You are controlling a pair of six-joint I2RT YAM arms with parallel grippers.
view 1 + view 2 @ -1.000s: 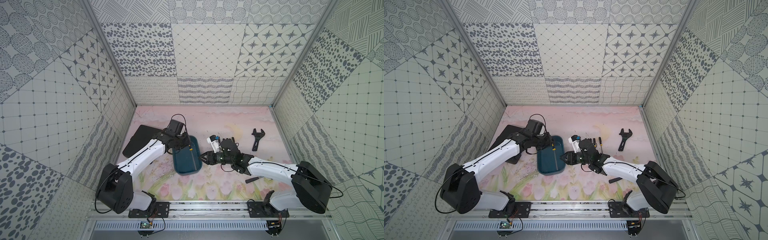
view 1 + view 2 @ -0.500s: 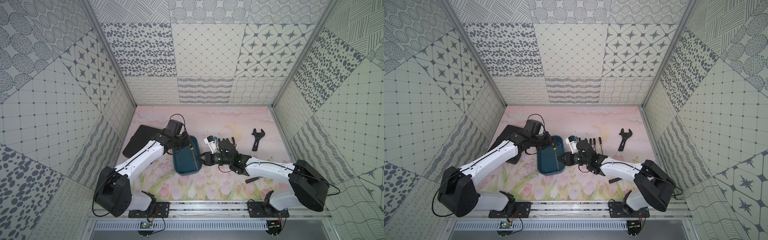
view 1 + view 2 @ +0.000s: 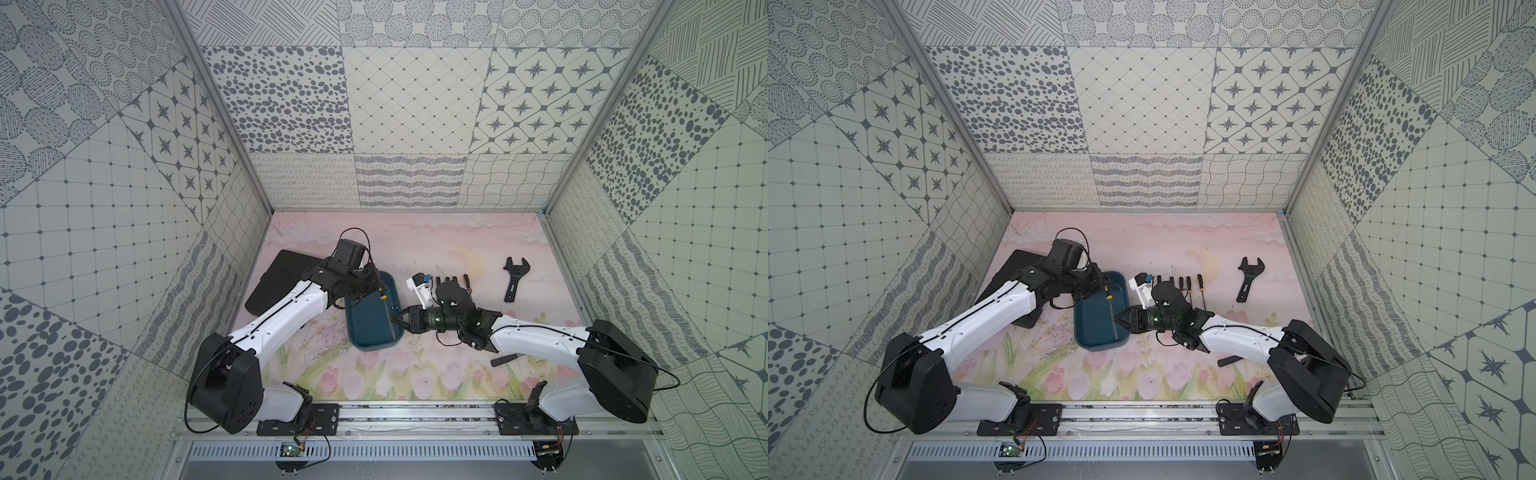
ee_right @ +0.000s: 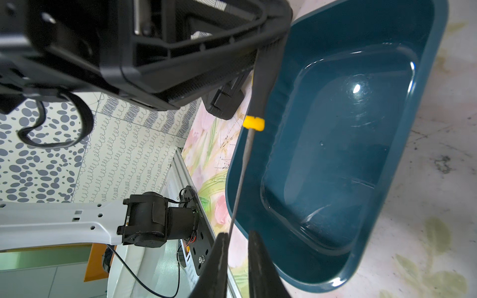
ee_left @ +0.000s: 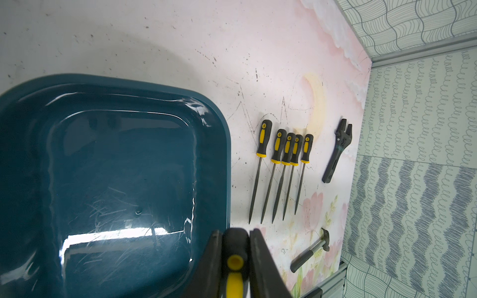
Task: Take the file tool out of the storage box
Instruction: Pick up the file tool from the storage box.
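Observation:
The storage box (image 3: pixel 368 332) (image 3: pixel 1094 328) is a dark teal tub on the pink mat, with nothing lying in it (image 5: pixel 116 167) (image 4: pixel 335 154). The file tool (image 4: pixel 242 167) has a black and yellow handle (image 5: pixel 235 258) and a thin grey shaft (image 3: pixel 1112 316). It hangs over the box's right rim. My left gripper (image 5: pixel 235 232) (image 3: pixel 376 287) is shut on the handle. My right gripper (image 4: pixel 237 234) (image 3: pixel 393 322) is at the shaft's tip. Its jaws stand a narrow gap apart, and the shaft lies against one finger (image 4: pixel 219 247).
Several more files (image 5: pixel 281 167) (image 3: pixel 1179 286) lie in a row right of the box. Beyond them lie a black wrench (image 3: pixel 514 276) (image 5: pixel 338 149) and a small hammer (image 5: pixel 309 254) (image 3: pixel 505 359). A flat black case (image 3: pixel 282 282) lies at the left, and a white part (image 3: pixel 419 286) sits by the right wrist.
My right gripper has moved left to the box's right rim and its jaws have narrowed around the file's shaft. The left gripper has kept hold of the handle, almost still.

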